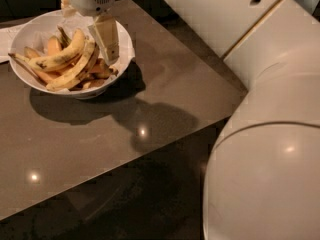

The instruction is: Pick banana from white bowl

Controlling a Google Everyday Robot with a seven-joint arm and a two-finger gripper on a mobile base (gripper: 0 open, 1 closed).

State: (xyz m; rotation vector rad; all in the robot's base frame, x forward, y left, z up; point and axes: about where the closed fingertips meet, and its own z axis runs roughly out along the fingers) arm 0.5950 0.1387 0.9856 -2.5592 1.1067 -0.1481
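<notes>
The white bowl stands at the table's far left, lined with crinkled white paper and holding several bananas. The banana, long, curved and yellow, lies across the middle of the pile with its upper end by the gripper. Another long yellow banana with dark specks lies just above it. Shorter orange-toned bananas lie underneath and behind. My gripper hangs over the right side of the bowl, pointing down, its tip just right of the banana's upper end and inside the rim.
The bowl sits on a brown glossy table whose right edge runs diagonally past the bowl. My large white arm fills the right side of the view. A white sheet lies left of the bowl. Dark floor lies beyond the table.
</notes>
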